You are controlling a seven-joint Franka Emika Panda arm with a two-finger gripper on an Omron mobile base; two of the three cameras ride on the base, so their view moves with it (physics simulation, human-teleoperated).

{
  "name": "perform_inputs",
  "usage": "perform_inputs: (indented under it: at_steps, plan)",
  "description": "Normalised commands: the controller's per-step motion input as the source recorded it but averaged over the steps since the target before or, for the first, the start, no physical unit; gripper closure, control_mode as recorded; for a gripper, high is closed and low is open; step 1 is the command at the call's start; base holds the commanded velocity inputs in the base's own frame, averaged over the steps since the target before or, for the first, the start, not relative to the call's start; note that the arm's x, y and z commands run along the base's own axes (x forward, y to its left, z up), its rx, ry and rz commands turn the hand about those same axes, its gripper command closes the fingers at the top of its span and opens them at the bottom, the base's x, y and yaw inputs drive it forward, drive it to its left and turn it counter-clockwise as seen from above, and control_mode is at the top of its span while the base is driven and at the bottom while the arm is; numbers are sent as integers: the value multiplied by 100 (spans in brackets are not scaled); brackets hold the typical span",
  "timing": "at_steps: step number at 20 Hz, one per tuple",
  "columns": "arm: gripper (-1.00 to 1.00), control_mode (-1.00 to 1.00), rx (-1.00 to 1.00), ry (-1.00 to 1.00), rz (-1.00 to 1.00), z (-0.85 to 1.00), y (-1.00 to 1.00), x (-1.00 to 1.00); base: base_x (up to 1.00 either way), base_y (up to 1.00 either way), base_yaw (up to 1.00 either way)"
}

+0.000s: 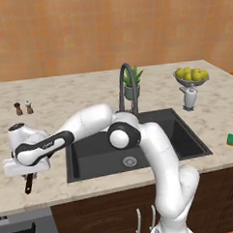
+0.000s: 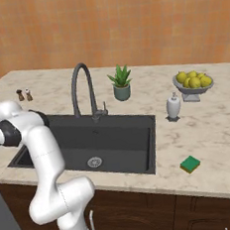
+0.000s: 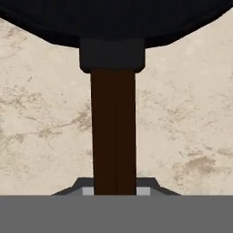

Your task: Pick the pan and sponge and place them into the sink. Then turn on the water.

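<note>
Pan point(image 3: 113, 18) handle clamped by end effector point(image 3: 114, 191); sink point(image 1: 187, 134) holds nothing.

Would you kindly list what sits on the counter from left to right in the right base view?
Salt and pepper shakers → faucet → potted plant → soap dispenser → sponge → bowl of lemons.

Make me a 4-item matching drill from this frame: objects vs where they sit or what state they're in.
Things:
1. pan
2. sponge
3. sink
4. claw

Places/states:
A. bare basin, no water running
B. shut on the brown handle
C. on the counter right of the basin, near the front edge
D. on the counter, handle gripped

Pairs: 1-D, 2-C, 3-A, 4-B
</note>
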Motion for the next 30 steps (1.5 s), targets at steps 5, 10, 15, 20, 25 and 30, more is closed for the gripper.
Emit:
perform_inputs:
  at_steps: [5, 10, 15, 20, 25, 30]
  plan:
    - [100, -100, 6, -25, -36, 40, -26, -37, 0, 0, 0]
    - [100, -100, -2, -29, -44, 1, -33, -2, 0, 0, 0]
    - [100, -100, -6, -11, -42, 8, -56, 20, 0, 0, 0]
    - [100, -100, -1, 0, -41, 15, -60, 35, 0, 0, 0]
    - [100, -100, -1, 14, -47, 7, -85, 46, 0, 0, 0]
    - [100, -100, -7, 7, -45, 0, -78, 33, 0, 0, 0]
